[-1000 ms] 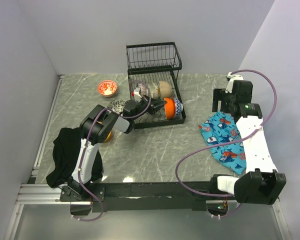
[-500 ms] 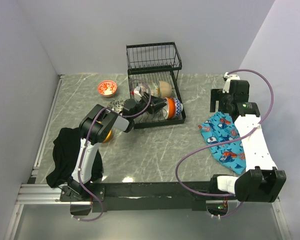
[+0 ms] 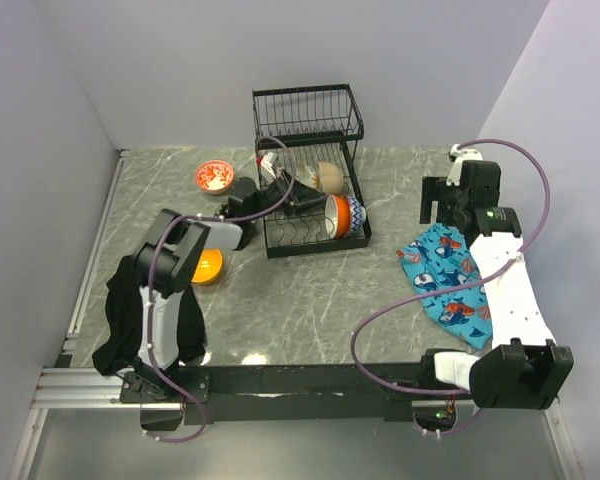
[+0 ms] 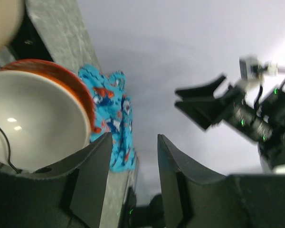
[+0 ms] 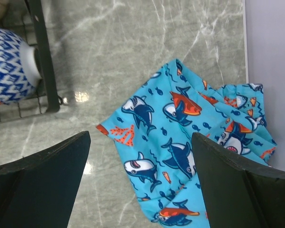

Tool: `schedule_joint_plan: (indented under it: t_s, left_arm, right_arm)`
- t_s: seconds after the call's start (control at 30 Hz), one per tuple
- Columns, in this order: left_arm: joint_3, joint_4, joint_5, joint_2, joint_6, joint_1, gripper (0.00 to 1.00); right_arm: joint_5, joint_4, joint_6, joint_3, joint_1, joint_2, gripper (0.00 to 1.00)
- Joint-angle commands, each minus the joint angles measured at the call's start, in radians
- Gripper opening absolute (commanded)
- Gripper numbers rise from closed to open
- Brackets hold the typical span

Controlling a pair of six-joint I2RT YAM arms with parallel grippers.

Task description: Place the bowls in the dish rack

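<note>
The black wire dish rack [image 3: 308, 115] stands at the back middle. In its lower tray stand on edge a beige bowl [image 3: 330, 177], an orange bowl with a white inside [image 3: 337, 215] [image 4: 33, 123] and a blue patterned bowl [image 3: 356, 214] [image 5: 9, 66]. A red bowl [image 3: 214, 177] and a plain orange bowl [image 3: 207, 267] sit on the table to the left. My left gripper [image 3: 302, 200] [image 4: 134, 142] is open and holds nothing, just left of the orange and white bowl. My right gripper [image 3: 435, 203] [image 5: 140, 142] hangs wide open over the shark-print cloth.
The blue shark-print cloth [image 3: 448, 280] [image 5: 190, 137] lies at the right, under the right arm. A black cloth [image 3: 125, 310] is heaped at the left front by the left arm's base. The rack stands well to the left of the right gripper.
My left gripper has opened and let go of the orange and white bowl in the rack's lower tray. The left arm has shifted slightly left, uncovering more of the orange bowl on the table.
</note>
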Motion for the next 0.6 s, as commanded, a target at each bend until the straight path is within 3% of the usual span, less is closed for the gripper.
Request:
schedule_joint_plan:
  t_s: [0.0,0.07,0.1,0.13,0.17,0.2,0.33,0.43,0.57]
  left_arm:
    - [-0.021,-0.185,0.273,-0.242,0.324,0.019,0.48]
    - [-0.018,-0.409,0.382,-0.340,0.530,0.028,0.49]
    - [-0.008,-0.677,0.407,-0.433,0.786,0.037,0.49]
    - [0.037,-0.870,0.413,-0.477,0.941,0.042,0.50]
    - [0.067,-1.033,0.384,-0.514,1.100,0.047,0.51]
    - [0.097,-1.338,0.352,-0.575,1.387,0.054,0.52]
    - [0.172,-1.769,0.174,-0.672,1.833,0.126,0.53]
    - [0.106,-1.977,0.039,-0.739,2.123,0.205,0.52]
    - [-0.030,-1.999,-0.094,-0.844,2.318,0.271,0.50]
  right_arm:
    - [-0.026,0.062,0.032,-0.017,0.005,-0.057,0.95]
    - [-0.026,0.074,0.040,-0.035,0.007,-0.076,0.95]
    - [-0.052,0.082,0.043,-0.045,0.007,-0.083,0.95]
    - [-0.056,0.089,0.046,-0.054,0.007,-0.090,0.95]
    - [-0.061,0.103,0.049,-0.072,0.007,-0.106,0.95]
    - [-0.082,0.111,0.049,-0.083,0.007,-0.115,0.95]
    - [-0.124,0.169,0.039,-0.141,0.010,-0.162,0.95]
    - [-0.138,0.217,0.035,-0.184,0.013,-0.192,0.95]
    - [-0.162,0.249,0.049,-0.194,0.013,-0.215,0.95]
